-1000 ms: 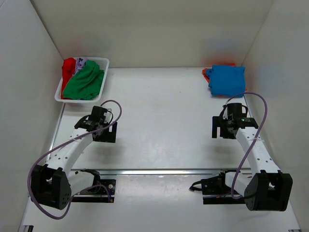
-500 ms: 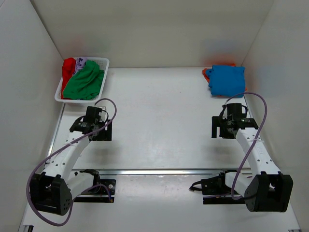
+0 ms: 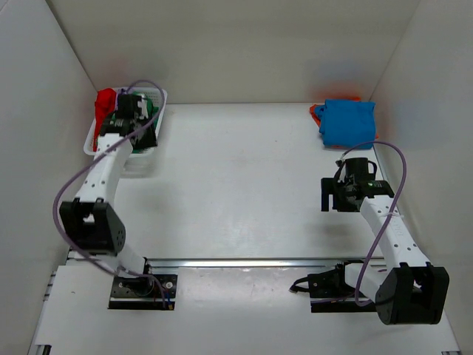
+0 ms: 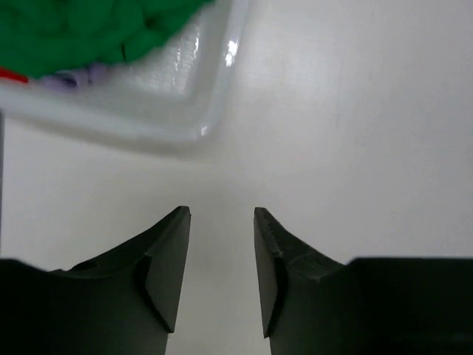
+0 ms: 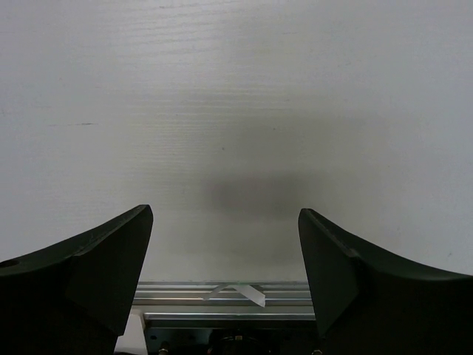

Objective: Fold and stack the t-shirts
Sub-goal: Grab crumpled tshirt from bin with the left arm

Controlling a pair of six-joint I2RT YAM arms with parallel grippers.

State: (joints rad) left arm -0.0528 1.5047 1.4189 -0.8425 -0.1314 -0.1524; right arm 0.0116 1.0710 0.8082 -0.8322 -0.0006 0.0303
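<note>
T-shirts still in basket; left gripper now beside it, narrower.

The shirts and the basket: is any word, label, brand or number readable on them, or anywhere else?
None: no text can be read in any view.
The blue t-shirt, the green t-shirt and the white basket show plain surfaces, with no print or tag.

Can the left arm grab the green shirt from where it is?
Probably yes. The left gripper is right by the basket, jaws partly open and empty, and the green shirt lies on top inside, uncovered.
</note>
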